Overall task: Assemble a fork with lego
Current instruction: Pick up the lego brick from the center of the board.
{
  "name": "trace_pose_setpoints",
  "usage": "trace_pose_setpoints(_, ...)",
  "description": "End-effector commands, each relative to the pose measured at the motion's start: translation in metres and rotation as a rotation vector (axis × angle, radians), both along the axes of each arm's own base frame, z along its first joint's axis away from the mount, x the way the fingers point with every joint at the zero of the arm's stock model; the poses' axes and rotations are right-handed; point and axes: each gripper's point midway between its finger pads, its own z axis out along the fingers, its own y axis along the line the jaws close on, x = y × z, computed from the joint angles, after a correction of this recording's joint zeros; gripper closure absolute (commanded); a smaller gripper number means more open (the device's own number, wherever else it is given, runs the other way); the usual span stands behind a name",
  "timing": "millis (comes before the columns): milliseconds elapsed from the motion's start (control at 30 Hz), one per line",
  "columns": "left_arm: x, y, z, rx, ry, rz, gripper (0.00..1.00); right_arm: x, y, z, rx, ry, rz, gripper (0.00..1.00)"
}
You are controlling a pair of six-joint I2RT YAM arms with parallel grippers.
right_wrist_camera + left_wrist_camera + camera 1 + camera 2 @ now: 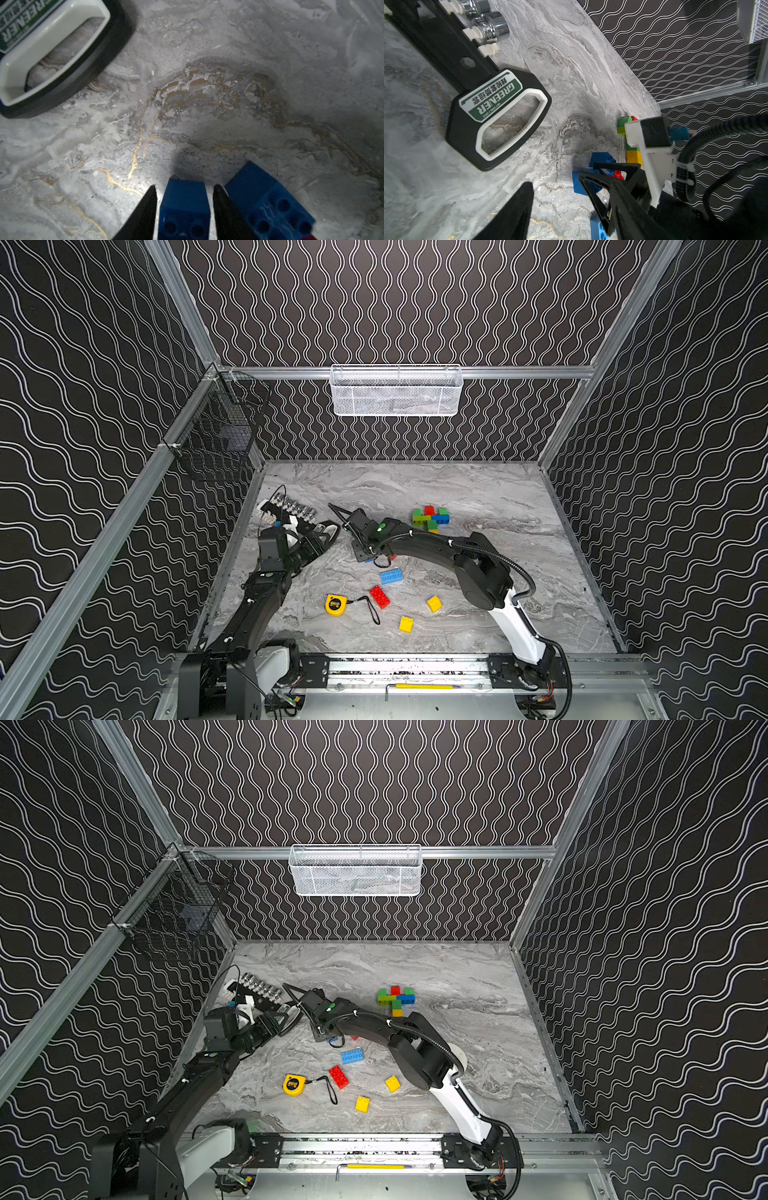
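On the grey marbled counter (pixel 478 489) are laid a socket rack (pixel 291 508), a tape measure (pixel 335 605), a red brick (pixel 380 597), a long blue brick (pixel 391 576), a yellow brick (pixel 434 604), a second yellow brick (pixel 406 624) and a cluster of joined bricks (pixel 431 517). A small blue brick (pixel 185 207) is seen beside a wider blue brick (pixel 270 203).

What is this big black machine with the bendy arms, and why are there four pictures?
It is a robot with two arms over a marble table. Two pictures look down from above, side by side; the other two come from a small camera on each wrist. Each arm ends in a pinching tool. The right tool has a finger on each side of a blue brick; I cannot tell whether it is squeezing. The left tool is open and holds nothing. Also on the table: a red brick, two yellow bricks, a half-built brick stack, a tape measure and a rack of metal sockets.
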Motion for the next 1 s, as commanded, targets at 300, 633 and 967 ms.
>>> trace_pose_setpoints(300,0.003,-0.001,0.003,0.000,-0.021,-0.014,0.36,-0.008,-0.001,0.013,0.031,0.011,0.010,0.70)
trace_pose_setpoints(633,0.004,-0.024,0.010,0.007,-0.067,-0.095,0.35,-0.030,-0.003,0.099,0.224,-0.146,0.284,0.78)
trace_pose_setpoints(967,0.003,-0.111,-0.003,0.033,-0.105,-0.295,0.35,-0.023,-0.089,0.094,0.129,-0.157,0.423,0.82)
